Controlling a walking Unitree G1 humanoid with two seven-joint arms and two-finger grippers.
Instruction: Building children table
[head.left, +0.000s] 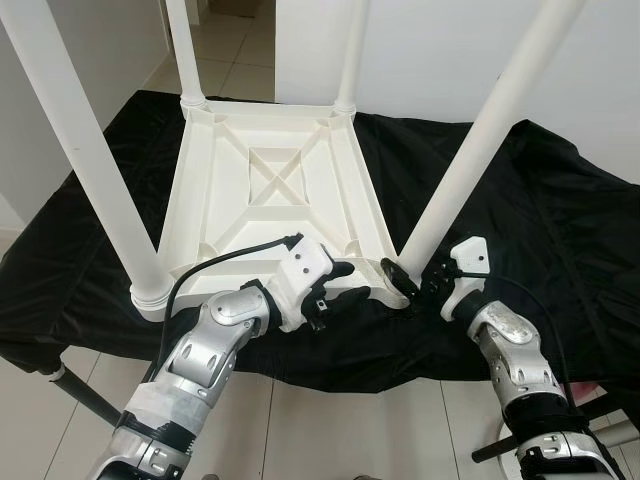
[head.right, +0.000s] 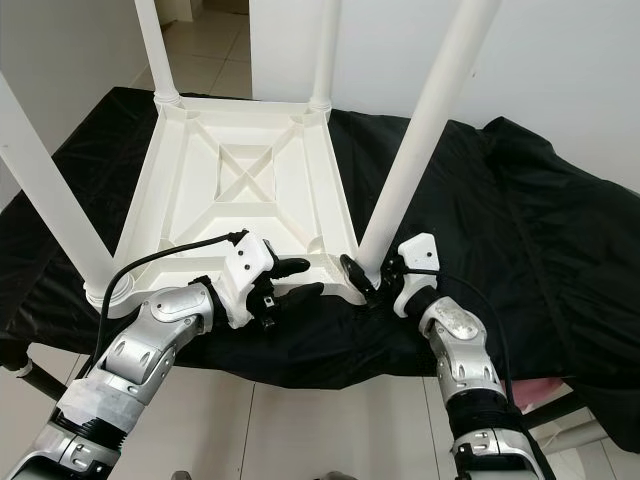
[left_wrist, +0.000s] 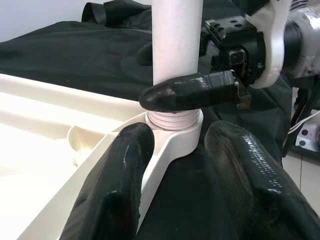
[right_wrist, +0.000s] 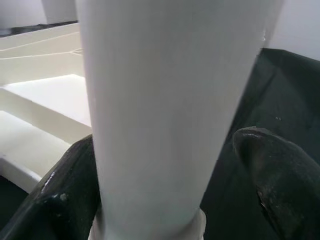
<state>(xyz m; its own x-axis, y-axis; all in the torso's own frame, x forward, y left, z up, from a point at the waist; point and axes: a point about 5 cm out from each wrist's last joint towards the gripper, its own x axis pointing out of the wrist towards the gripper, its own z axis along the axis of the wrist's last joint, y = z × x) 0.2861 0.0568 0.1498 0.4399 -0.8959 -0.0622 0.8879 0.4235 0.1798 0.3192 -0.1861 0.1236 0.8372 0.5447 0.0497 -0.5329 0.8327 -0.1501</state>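
The white children's table (head.left: 265, 170) lies upside down on a black cloth (head.left: 540, 220), with its legs pointing up. The front right leg (head.left: 470, 150) stands in its corner socket, and thread rings (left_wrist: 174, 119) show at its base. My right gripper (head.left: 415, 285) is open around the bottom of this leg, one finger (left_wrist: 190, 92) lying across the front and the other behind it. My left gripper (head.left: 340, 284) is open just beside that corner, its fingers (left_wrist: 117, 175) straddling the table's front rim (left_wrist: 165, 150).
The front left leg (head.left: 90, 170) rises close to my left arm, and two back legs (head.left: 185, 50) (head.left: 350, 50) stand at the far corners. The cloth's front edge hangs over tiled floor (head.left: 330, 440). A metal support bar (head.left: 80, 390) juts out at the lower left.
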